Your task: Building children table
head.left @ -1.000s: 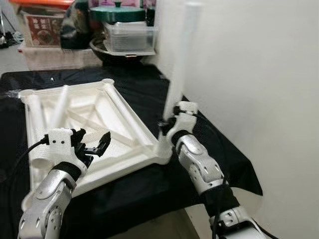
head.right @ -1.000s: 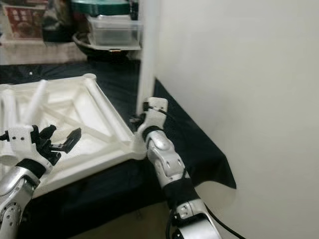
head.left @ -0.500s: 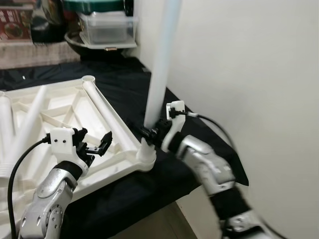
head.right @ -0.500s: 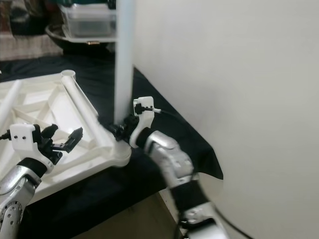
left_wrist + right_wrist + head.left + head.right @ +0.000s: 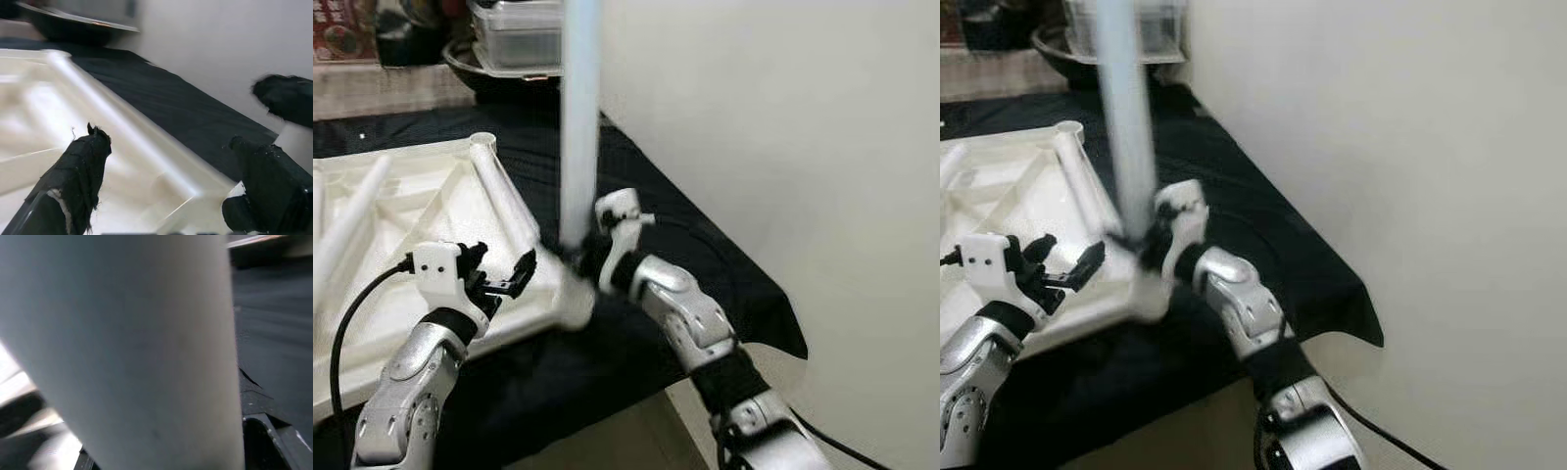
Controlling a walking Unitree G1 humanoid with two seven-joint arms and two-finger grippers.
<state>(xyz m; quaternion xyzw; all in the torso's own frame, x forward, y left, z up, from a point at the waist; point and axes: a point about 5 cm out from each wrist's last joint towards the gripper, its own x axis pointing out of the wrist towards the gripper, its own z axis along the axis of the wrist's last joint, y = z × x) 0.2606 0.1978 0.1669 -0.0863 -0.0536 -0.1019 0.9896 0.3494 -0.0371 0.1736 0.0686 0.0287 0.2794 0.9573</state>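
Step in hand: seating a leg. Right pincer (image 5: 579, 257) pinches upright white leg (image 5: 578, 117) at near corner socket of the inverted tabletop (image 5: 440, 211) on the desk (image 5: 705, 255). Left pincer (image 5: 499, 277) spread, hovering beside that corner. Next: press leg straight down, tabletop braced.

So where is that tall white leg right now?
The leg stands upright at the near right corner of the tabletop, held low down by the right gripper.

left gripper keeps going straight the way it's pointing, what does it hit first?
Likely the wall beyond the white tabletop, where the upright leg stands; the left gripper hovers open well short. Depth unclear.
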